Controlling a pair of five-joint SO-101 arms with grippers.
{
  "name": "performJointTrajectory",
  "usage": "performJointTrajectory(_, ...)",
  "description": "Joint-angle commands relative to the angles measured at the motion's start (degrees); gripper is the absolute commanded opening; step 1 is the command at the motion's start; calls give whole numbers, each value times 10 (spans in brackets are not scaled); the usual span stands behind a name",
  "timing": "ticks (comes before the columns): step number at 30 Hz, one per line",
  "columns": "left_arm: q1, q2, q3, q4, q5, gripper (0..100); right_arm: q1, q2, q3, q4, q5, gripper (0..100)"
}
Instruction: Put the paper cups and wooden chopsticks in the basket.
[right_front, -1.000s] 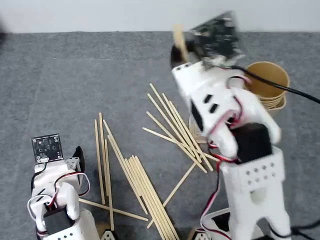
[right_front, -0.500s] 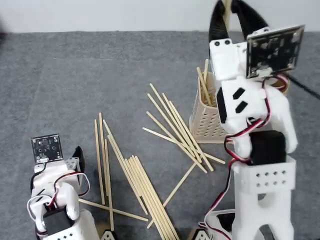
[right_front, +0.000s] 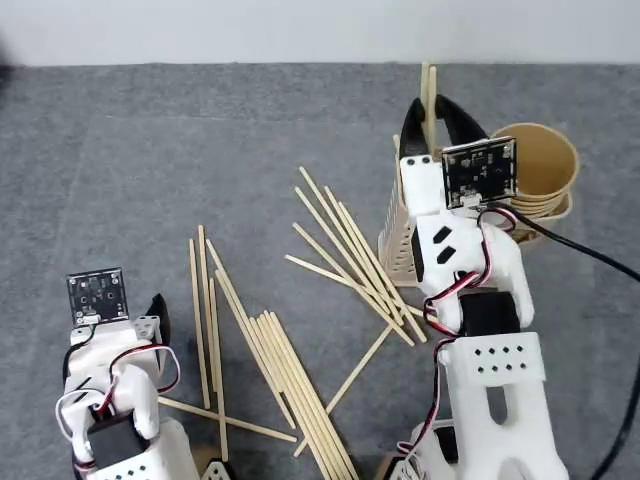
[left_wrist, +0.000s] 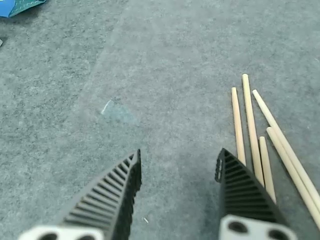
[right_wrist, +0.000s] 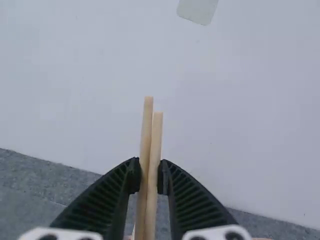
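**Right arm's got two chopsticks pinched upright over the basket**

In the high view, the right gripper (right_front: 432, 112) sits in the upper right of the frame. Its black fingers are clamped on a pair of wooden chopsticks (right_front: 429, 88) that stand pretty much straight up. The right wrist view shows the same thing: both sticks are squeezed side by side between the jaws, with a white wall (right_wrist: 75, 70) behind them.

The basket (right_front: 397, 238) is directly below that gripper, and the arm covers a good part of it. In the right side of the basket is a stack of paper cups (right_front: 548, 172).

There are plenty of loose chopsticks (right_front: 348, 255) on the mat. One fan of them lies just left of the basket, and a tighter bunch (right_front: 292, 385) runs toward the lower middle. A few more lie left of that bunch.

The left gripper (left_wrist: 178, 155) is down in the lower left corner. Its fingers are spread apart with nothing between them. It hangs above the mat, and a few chopstick ends (left_wrist: 249, 127) lie just beside it.
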Motion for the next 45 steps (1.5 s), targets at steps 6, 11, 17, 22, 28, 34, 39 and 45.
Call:
performJointTrajectory(6,0,-9,-5,-13,-4,231,2,-21,-66,58,4,158)
performJointTrajectory(11,0,-9,-5,-13,-4,231,-26,-20,-184,228,1,151)
performJointTrajectory(17,0,-9,-5,-13,-4,231,-127,-19,-244,456,0,151)
performJointTrajectory(22,0,-9,-5,-13,-4,231,-209,2,-235,581,-65,151)
performJointTrajectory(28,0,-9,-5,-13,-4,231,-275,127,-235,679,-130,151)
performJointTrajectory(34,0,-9,-5,-13,-4,231,-331,276,-236,683,-183,154)
performJointTrajectory(39,0,-9,-5,-13,-4,230,-368,375,-236,625,-217,155)
performJointTrajectory(45,0,-9,-5,-13,-5,230,-414,471,-238,582,-246,240)
